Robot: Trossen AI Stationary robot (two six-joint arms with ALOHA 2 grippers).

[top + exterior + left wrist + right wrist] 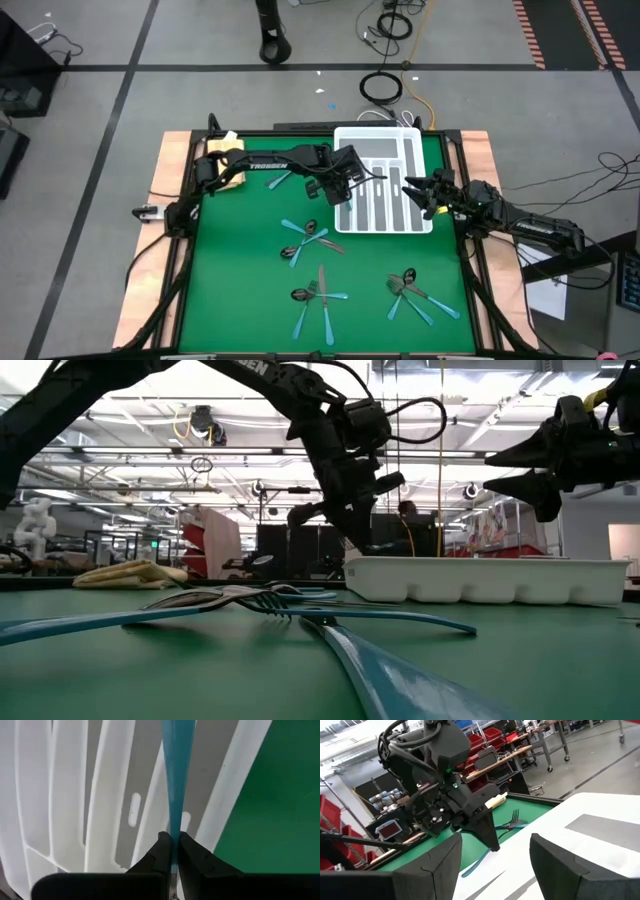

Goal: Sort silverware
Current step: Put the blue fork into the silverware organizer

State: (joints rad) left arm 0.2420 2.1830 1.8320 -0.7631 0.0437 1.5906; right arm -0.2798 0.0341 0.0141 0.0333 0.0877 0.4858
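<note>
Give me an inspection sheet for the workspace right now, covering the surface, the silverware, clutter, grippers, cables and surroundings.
Surface: green mat on a wood-edged table.
Job's things: blue-handled silverware lies in loose clusters on the mat; more than one piece lies apart near the left arm.
Tray: white tray at the mat's far side.
Clutter: yellow cloth at the far left corner.
Grippers: left gripper shut on a blue handle above the tray; right gripper open, above the tray's right edge.
Cables: coiled cable on the floor beyond the table.
Surroundings: workshop shelving with red bins.
</note>
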